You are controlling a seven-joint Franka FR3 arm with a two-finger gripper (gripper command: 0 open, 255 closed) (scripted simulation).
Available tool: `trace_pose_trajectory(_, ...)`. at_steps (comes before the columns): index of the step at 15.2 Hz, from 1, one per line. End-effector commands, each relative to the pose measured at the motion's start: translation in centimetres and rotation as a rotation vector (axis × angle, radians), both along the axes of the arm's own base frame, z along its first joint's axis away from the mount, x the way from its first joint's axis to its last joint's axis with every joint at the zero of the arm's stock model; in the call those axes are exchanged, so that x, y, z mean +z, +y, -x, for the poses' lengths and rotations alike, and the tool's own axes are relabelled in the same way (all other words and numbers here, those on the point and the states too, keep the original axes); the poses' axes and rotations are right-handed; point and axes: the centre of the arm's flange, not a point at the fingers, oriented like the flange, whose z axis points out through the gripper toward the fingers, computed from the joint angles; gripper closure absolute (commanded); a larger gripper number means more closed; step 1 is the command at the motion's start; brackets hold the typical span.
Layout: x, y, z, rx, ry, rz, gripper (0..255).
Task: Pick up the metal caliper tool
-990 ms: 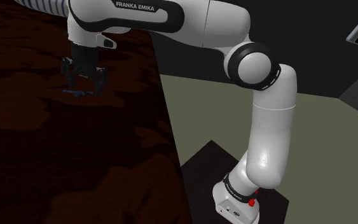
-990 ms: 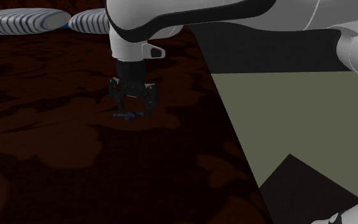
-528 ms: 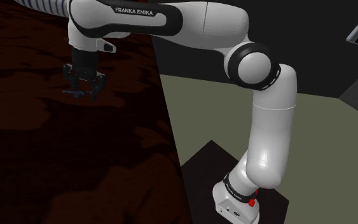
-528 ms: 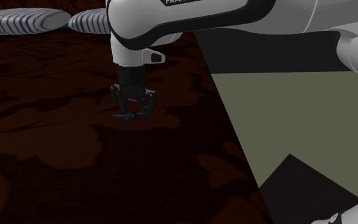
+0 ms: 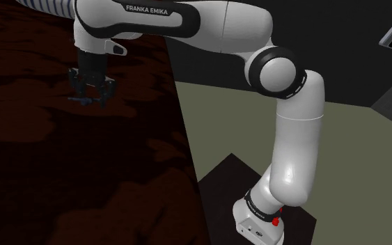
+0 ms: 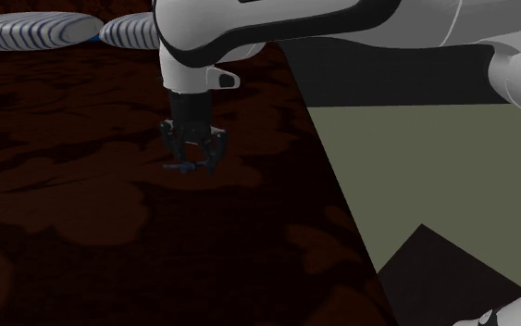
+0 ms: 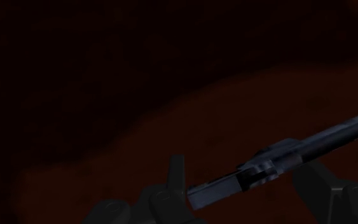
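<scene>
The caliper (image 7: 266,168) is a slim dark bluish-grey metal bar lying across the gap between my two black fingers. My gripper (image 7: 244,181) is still partly open over the caliper. In the shoulder view my gripper (image 5: 90,101) points straight down at the dark red-brown patterned surface (image 5: 62,160), and the caliper (image 5: 74,101) sticks out toward that view's left. The second exterior view has the gripper (image 6: 195,166) low over the surface, with the caliper (image 6: 175,168) jutting out to the left.
The dark surface ends in a long edge (image 5: 184,132), with olive floor (image 5: 222,125) beyond it. Two grey striped cushions (image 6: 27,32) lie at the surface's far end. The arm's base (image 5: 257,223) stands on a dark box.
The fingers stood wide apart over the caliper a second ago and have since moved closer together, but still stand apart. The hand has barely shifted.
</scene>
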Motion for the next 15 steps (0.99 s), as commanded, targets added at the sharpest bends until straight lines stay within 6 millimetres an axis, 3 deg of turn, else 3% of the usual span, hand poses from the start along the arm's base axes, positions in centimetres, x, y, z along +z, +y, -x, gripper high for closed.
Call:
trace_pose_trajectory(1,0.9,-0.1,0.1,0.000,0.001,0.000,255)
trace_pose_trajectory(13,7.3,-0.1,0.1,0.000,0.001,0.000,255)
trace_pose_trajectory(15,7.3,-0.1,0.1,0.000,0.001,0.000,255)
